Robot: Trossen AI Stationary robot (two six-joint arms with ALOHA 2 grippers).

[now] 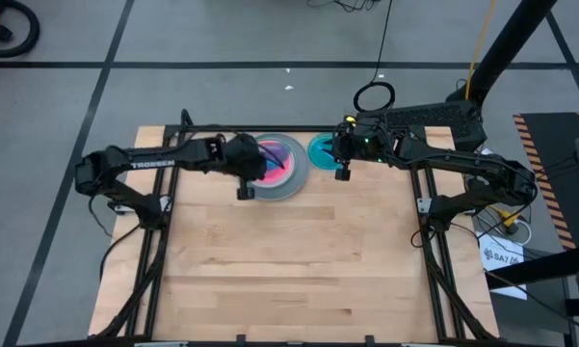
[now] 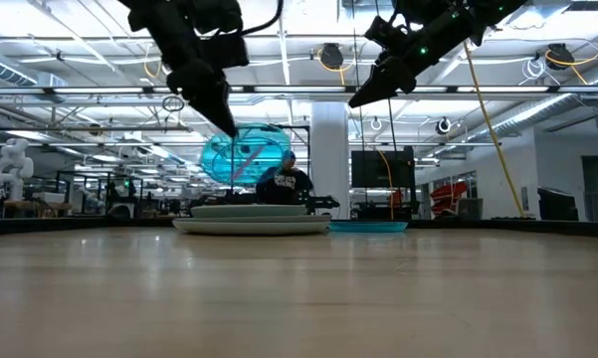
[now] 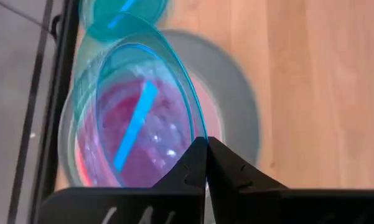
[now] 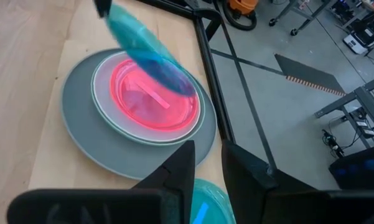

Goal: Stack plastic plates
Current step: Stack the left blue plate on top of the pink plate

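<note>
A stack stands at the table's far edge: a large grey plate [image 4: 81, 134] at the bottom, a pale medium plate [image 4: 102, 102] on it, and a pink-red plate [image 4: 150, 99] on top. My left gripper [image 3: 206, 146] is shut on a small teal-blue plate [image 3: 143, 118], held tilted above the stack [image 2: 254, 221]. A second teal-blue plate [image 1: 320, 149] lies flat on the table to the stack's right. My right gripper [image 4: 206, 162] hangs open above that plate [image 4: 205, 204], touching nothing. The other plates are hidden or out of view. My left gripper pinches the teal-blue plate's rim [image 3: 199, 134] between its two fingers, at the plate's near edge. The fingers come slanting down from the table's left. The plate is lifted clear and stands steeply tilted above the pink-red plate [image 2: 241, 154].
The black frame rail [image 4: 227, 99] runs along the far table edge just behind the stack. Bare wooden tabletop [image 1: 289, 260] spreads over the whole near half. A person [image 2: 284, 184] sits in the room beyond the table.
</note>
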